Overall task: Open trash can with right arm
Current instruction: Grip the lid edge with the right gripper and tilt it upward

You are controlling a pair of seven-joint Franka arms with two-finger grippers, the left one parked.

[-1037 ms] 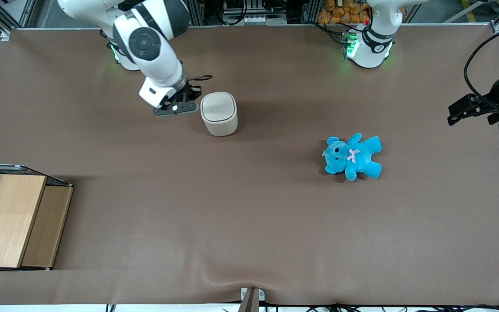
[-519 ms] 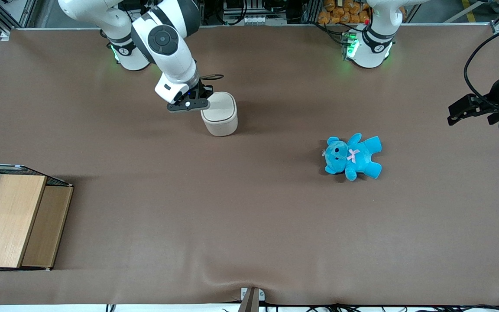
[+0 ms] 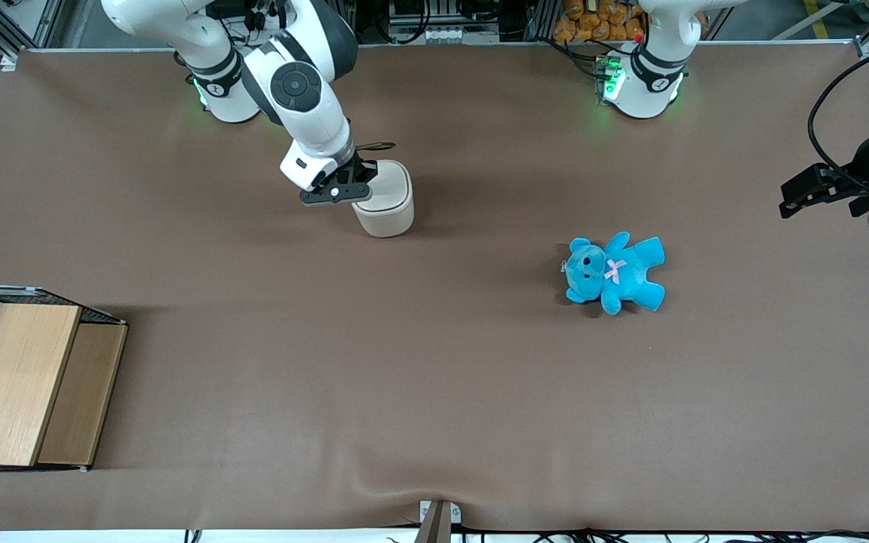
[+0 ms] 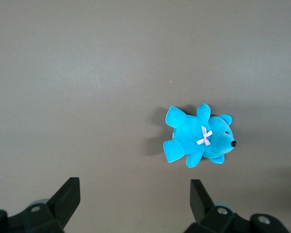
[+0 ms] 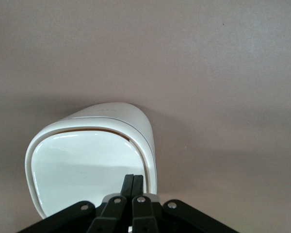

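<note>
Right arm (image 3: 306,98) has swung in from beside the trash can (image 3: 388,205) over the last 1 s; gripper (image 3: 335,193) now hangs over the lid's (image 5: 87,170) edge on the working arm's side. Wrist view: fingers (image 5: 133,187) pressed together, holding nothing, tips just at the rim. Lid mostly down, with 1 thin dark gap along an edge. Can stands farther from the front camera than the blue teddy (image 3: 614,271). Judgement: approach done, press or pry of the lid comes next.
</note>
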